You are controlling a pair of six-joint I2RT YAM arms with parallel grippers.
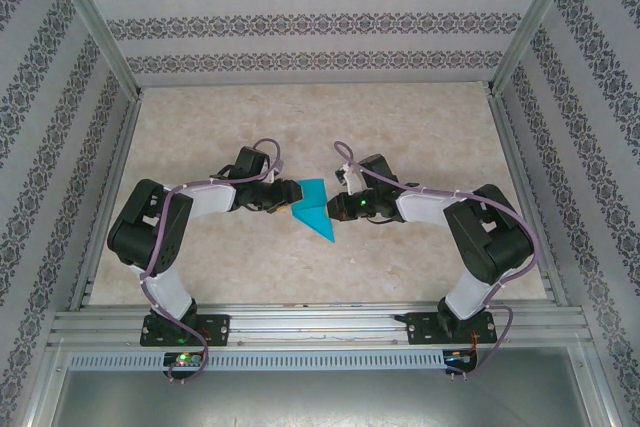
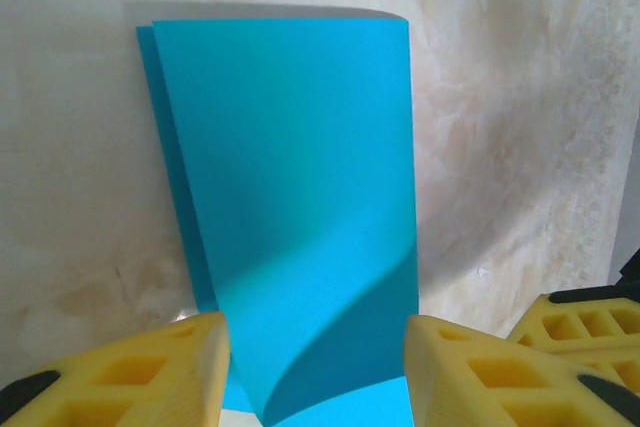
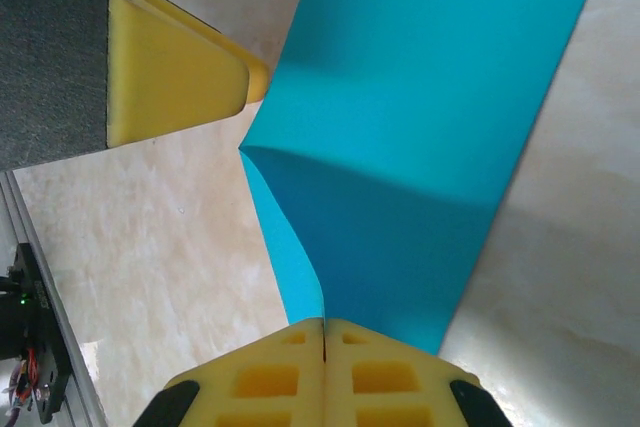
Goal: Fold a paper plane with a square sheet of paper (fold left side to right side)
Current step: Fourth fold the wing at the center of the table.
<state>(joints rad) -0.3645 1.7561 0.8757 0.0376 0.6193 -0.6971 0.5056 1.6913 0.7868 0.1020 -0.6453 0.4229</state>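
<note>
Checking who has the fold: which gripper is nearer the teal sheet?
Right: the right gripper is shut on the teal sheet; the left gripper straddles its other side, jaws apart.

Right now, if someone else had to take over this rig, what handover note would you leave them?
Left tool: open, one finger on either side of the paper's near end, apparently not clamping it.
Right tool: shut on an edge of the paper.
Paper: in the middle of the table, between both tools, bent over on itself in a loose fold; the lower layer peeks out along one side.
Done: paper doubled into two layers.
Left: line up the edges, press the crease flat, then all later plane folds. No dart shape yet.
</note>
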